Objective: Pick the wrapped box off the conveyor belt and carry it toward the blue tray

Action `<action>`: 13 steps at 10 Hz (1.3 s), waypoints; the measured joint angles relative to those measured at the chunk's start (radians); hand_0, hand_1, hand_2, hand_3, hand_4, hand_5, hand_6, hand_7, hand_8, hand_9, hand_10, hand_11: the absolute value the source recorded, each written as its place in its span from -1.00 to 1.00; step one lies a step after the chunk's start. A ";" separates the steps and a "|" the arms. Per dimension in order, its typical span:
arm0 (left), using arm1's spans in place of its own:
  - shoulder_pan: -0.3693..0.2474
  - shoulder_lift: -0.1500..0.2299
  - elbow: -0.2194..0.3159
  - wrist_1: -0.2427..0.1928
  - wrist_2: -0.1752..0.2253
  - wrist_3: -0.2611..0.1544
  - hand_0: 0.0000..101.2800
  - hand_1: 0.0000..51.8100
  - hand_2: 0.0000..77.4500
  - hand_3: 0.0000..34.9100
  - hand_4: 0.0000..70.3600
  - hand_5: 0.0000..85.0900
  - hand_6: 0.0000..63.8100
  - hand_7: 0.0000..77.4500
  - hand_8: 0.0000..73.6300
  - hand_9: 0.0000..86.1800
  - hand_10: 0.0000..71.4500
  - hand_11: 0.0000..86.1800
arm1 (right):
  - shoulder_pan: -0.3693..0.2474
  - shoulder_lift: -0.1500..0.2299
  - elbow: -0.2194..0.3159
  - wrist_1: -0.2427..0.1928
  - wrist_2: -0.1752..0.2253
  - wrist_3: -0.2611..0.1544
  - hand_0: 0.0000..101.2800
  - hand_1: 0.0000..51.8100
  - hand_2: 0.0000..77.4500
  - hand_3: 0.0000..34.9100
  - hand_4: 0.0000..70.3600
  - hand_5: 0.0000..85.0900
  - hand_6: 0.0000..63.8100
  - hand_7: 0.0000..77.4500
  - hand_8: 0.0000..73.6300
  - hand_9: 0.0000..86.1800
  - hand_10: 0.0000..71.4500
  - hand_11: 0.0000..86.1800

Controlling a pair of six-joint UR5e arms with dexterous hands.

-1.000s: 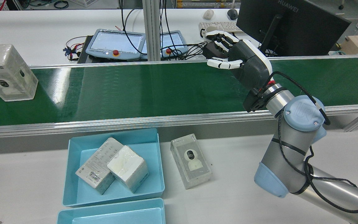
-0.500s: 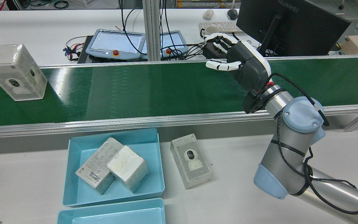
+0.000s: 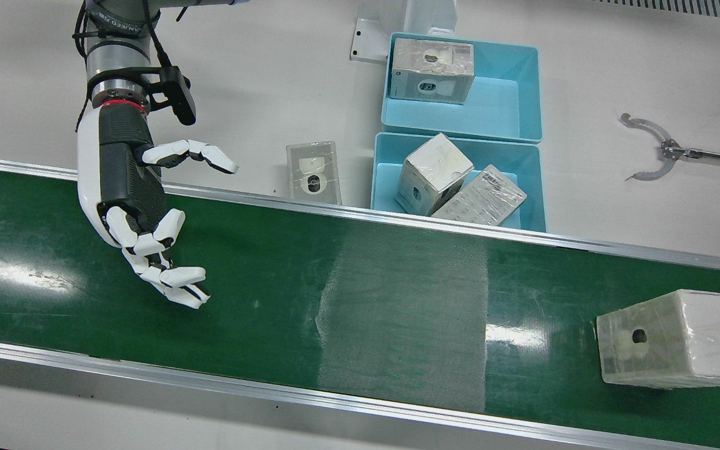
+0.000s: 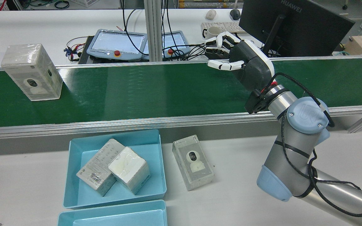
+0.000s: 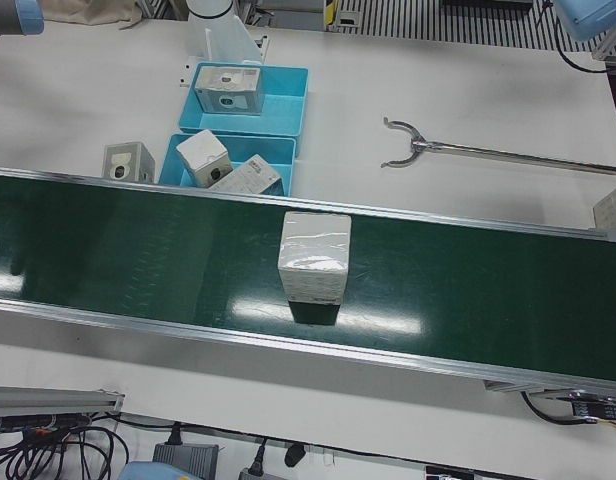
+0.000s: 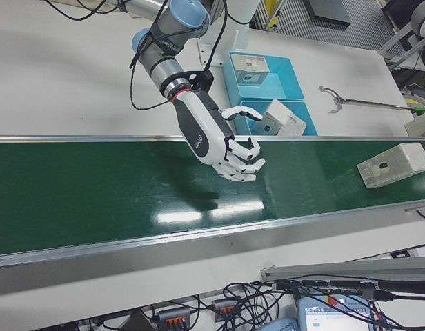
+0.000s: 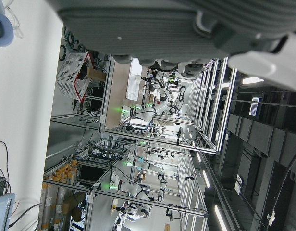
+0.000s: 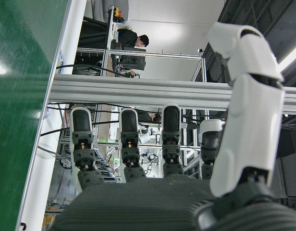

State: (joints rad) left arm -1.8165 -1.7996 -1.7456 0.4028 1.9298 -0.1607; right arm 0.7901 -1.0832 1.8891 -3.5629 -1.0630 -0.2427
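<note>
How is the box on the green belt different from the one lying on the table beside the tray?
The belt box stands upright on the conveyor; the table box lies flat beside the blue tray. The belt box looks bulkier, the table box slimmer. Both are plastic-wrapped and untouched by any hand.

White surface point(image 4: 247, 194) on robot side. Second white surface point(image 4: 36, 28) beyond belt carries black monitor point(image 4: 294, 25), keyboard point(image 4: 222, 27), two teach pendants point(image 4: 116, 44), cables. Aluminium post point(image 4: 151, 29) between. Ceiling strip lights point(image 7: 250, 80), metal racking point(image 7: 138, 139) across hall.
</note>
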 joint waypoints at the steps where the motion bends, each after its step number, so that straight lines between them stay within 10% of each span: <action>1: 0.000 0.000 0.000 0.000 0.000 0.000 -1.00 -1.00 -0.99 -1.00 -1.00 -0.99 -1.00 -0.99 -0.99 -1.00 -0.98 -1.00 | 0.001 0.001 0.001 0.000 0.002 0.001 -0.09 -0.49 -0.24 0.73 -0.41 0.65 -0.71 0.06 -0.56 -0.35 -0.44 -0.43; 2: 0.000 0.000 0.000 0.000 0.000 0.000 -1.00 -1.00 -0.97 -1.00 -1.00 -0.99 -1.00 -0.99 -1.00 -0.99 -0.98 -1.00 | 0.002 0.001 0.001 0.002 0.005 0.002 -0.09 -0.49 -0.24 0.73 -0.41 0.65 -0.71 0.06 -0.56 -0.35 -0.44 -0.43; 3: 0.000 0.000 0.000 0.000 0.000 0.000 -1.00 -1.00 -0.97 -1.00 -1.00 -0.99 -1.00 -0.99 -1.00 -0.99 -0.98 -1.00 | 0.004 0.003 0.002 0.003 0.009 0.002 -0.09 -0.83 0.11 0.46 0.21 0.65 -0.20 0.48 -0.07 0.01 0.04 -0.05; 4: 0.000 0.000 0.000 0.000 0.000 0.000 -1.00 -1.00 -0.97 -1.00 -1.00 -0.99 -1.00 -0.99 -1.00 -0.99 -0.98 -1.00 | 0.004 0.005 0.002 0.002 0.012 0.003 -0.07 -0.73 0.31 0.10 0.52 0.64 0.33 0.83 0.38 0.40 0.51 0.34; 5: 0.000 0.000 0.000 0.000 0.000 0.000 -1.00 -1.00 -0.97 -1.00 -1.00 -0.99 -1.00 -0.99 -0.99 -1.00 -0.98 -1.00 | 0.003 0.007 0.002 0.000 0.013 0.003 -0.02 -0.79 0.58 -0.09 0.98 0.63 0.33 0.83 0.38 0.40 0.51 0.34; 6: 0.000 0.000 0.000 0.000 0.000 0.000 -1.00 -1.00 -0.97 -1.00 -1.00 -0.99 -1.00 -0.99 -0.99 -1.00 -0.98 -1.00 | 0.003 0.008 0.002 -0.002 0.014 0.004 0.07 -0.90 0.58 -0.26 0.98 0.63 0.83 0.80 0.84 0.65 0.95 0.66; 7: 0.000 0.000 0.000 0.000 0.000 0.000 -1.00 -1.00 -0.97 -1.00 -1.00 -0.99 -1.00 -0.99 -0.99 -1.00 -0.98 -1.00 | 0.003 0.008 0.002 -0.003 0.014 0.004 0.13 -0.85 0.52 -0.49 0.98 0.64 0.97 0.77 0.93 0.65 0.98 0.62; 8: 0.000 0.000 0.000 0.000 0.000 0.000 -1.00 -1.00 -0.97 -1.00 -1.00 -0.99 -1.00 -0.99 -0.99 -1.00 -0.98 -1.00 | 0.003 0.009 0.003 -0.003 0.014 0.005 0.13 -0.85 0.52 -0.49 0.98 0.64 0.97 0.77 0.93 0.65 0.98 0.62; 9: 0.000 0.000 0.000 0.000 0.000 0.000 -1.00 -1.00 -0.97 -1.00 -1.00 -0.99 -1.00 -0.99 -0.99 -1.00 -0.98 -1.00 | 0.003 0.009 0.003 -0.003 0.014 0.004 0.06 -0.64 0.56 -1.00 1.00 0.65 0.98 0.80 0.90 0.62 0.95 0.61; 11: 0.000 0.000 0.000 0.000 0.000 0.000 -1.00 -1.00 -0.97 -1.00 -1.00 -0.99 -1.00 -0.99 -1.00 -0.99 -1.00 -1.00 | 0.003 0.009 0.004 -0.003 0.014 0.003 0.03 -0.92 0.55 -0.98 1.00 0.65 0.98 0.80 0.90 0.62 0.94 0.61; 13: 0.000 0.000 0.000 0.000 0.000 0.000 -1.00 -1.00 -0.99 -1.00 -1.00 -0.99 -1.00 -0.99 -1.00 -0.99 -0.98 -1.00 | 0.000 0.009 0.004 0.004 0.012 -0.003 -0.19 -0.92 0.10 -0.98 0.77 0.65 0.98 0.80 0.72 0.44 0.77 0.46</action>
State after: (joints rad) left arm -1.8165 -1.7996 -1.7456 0.4028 1.9298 -0.1607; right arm 0.7900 -1.0745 1.8928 -3.5588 -1.0507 -0.2459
